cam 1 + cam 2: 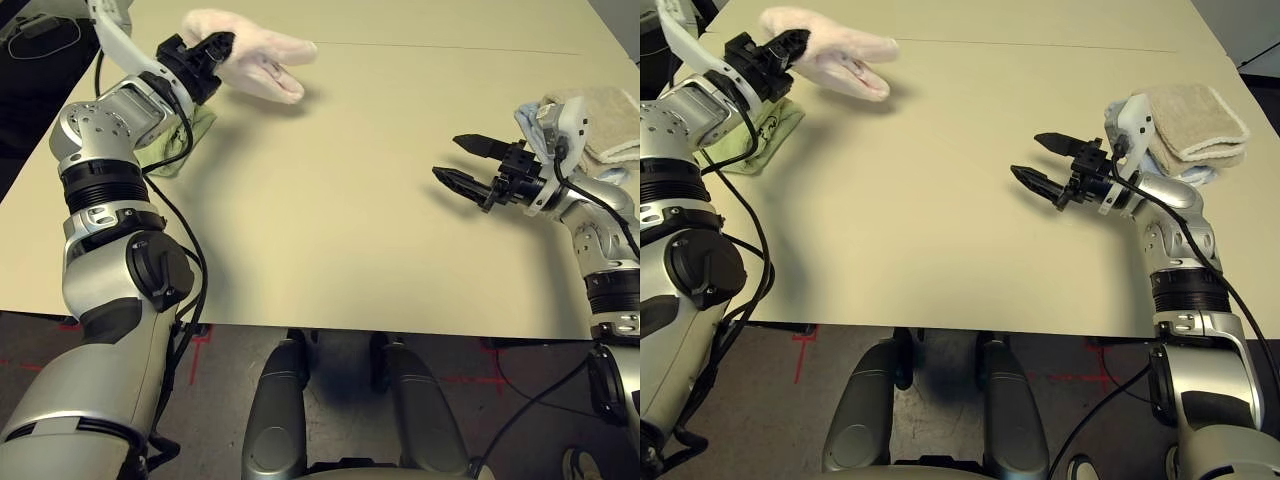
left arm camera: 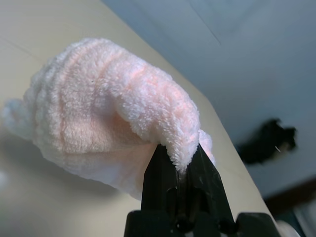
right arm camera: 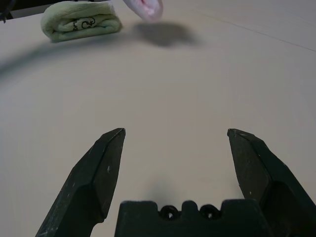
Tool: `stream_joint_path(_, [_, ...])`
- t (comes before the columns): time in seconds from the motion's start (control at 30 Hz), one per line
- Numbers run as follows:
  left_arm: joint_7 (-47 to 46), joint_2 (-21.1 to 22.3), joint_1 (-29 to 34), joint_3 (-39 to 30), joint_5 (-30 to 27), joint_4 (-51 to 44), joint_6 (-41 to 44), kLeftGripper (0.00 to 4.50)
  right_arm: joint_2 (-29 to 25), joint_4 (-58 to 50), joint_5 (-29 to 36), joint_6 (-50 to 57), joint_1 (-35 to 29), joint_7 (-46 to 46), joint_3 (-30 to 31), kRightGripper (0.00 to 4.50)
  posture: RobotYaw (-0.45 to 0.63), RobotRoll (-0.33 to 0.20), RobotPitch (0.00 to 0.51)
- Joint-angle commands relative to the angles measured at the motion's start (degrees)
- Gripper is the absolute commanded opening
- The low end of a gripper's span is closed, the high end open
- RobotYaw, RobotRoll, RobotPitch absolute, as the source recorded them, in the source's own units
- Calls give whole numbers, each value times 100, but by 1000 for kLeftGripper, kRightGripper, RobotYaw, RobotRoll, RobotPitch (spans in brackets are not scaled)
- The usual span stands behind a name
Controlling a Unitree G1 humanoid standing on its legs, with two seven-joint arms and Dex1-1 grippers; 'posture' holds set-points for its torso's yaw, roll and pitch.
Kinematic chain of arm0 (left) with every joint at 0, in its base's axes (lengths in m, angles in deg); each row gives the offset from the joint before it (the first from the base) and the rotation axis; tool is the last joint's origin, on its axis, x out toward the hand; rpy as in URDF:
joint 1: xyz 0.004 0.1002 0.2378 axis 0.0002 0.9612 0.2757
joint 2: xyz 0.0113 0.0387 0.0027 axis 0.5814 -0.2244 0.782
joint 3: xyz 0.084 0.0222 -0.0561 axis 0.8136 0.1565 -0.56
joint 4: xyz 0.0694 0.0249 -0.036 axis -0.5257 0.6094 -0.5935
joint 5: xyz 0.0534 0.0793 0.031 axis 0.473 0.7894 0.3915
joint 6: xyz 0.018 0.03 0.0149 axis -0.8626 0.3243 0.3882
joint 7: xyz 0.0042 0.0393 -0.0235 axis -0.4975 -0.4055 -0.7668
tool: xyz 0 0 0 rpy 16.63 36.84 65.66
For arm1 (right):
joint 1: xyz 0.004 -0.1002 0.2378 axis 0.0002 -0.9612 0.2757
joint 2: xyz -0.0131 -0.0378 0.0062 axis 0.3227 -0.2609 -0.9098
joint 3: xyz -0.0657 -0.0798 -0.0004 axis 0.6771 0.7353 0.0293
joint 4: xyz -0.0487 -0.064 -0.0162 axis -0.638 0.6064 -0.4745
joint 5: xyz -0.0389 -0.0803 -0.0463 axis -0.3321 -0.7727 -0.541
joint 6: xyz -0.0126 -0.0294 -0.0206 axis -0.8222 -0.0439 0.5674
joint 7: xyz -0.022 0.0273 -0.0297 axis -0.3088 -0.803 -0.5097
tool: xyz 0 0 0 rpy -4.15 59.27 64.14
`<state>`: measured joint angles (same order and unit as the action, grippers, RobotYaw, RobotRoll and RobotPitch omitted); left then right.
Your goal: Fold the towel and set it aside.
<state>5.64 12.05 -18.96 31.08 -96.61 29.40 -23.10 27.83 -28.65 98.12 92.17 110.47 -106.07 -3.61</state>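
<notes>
Your left gripper (image 2: 180,160) pinches the bunched pale pink terry-cloth towel (image 1: 255,58) above the beige table (image 1: 340,220).
Your right gripper (image 1: 462,162) hovers, fingers spread.

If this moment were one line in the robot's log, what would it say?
left end effector: shut on pink towel, bunched, lifted | right end effector: open, empty | green towel: under left arm | beige towel: far right

I see even, fairly bright light from overhead on the tabletop (image 1: 330,200), without glare. The lifted towel (image 1: 255,60) throws a soft shadow near the far left corner, and the right gripper (image 1: 462,162) a faint one. My left wrist view blurs behind the towel; head views bend at the edges.
</notes>
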Motion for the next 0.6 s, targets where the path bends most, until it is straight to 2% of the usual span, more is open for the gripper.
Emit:
stream_joint_path(0.03, [-166, 180, -82, -50, 40, 220, -565, 37, -14, -4, -7, 15, -52, -31, 15, 4500, 136, 0, 238])
stream_joint_path(0.23, [-448, 413, 132, -131, 47, 280, -1345, 37, 2, -31, 20, 54, -47, 29, -19, 4500, 137, 0, 239])
stream_joint_path(0.6, [-643, 380, 867, -277, -417, -764, -1097, 37, 331, -703, 642, 862, 199, -81, 28, 4500, 156, 0, 238])
